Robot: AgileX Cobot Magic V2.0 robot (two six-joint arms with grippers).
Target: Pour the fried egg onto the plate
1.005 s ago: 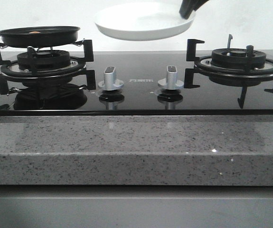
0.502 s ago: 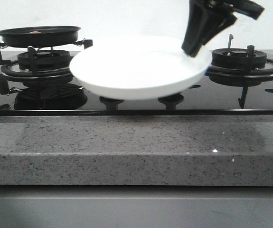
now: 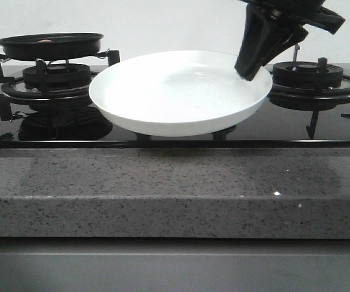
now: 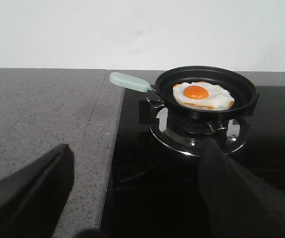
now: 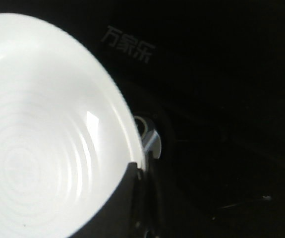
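Sitting on the left burner, the round black frying pan [image 3: 50,45] is seen edge-on from the front, so the thin fried egg with its orange yolk [image 4: 202,95] is barely made out there; only the left wrist view shows it clearly. The left gripper [image 4: 132,198] is spread, empty. At centre, the glossy white round plate [image 3: 175,91] hides both stove knobs. Its right rim is clamped by the right gripper [image 3: 248,67].
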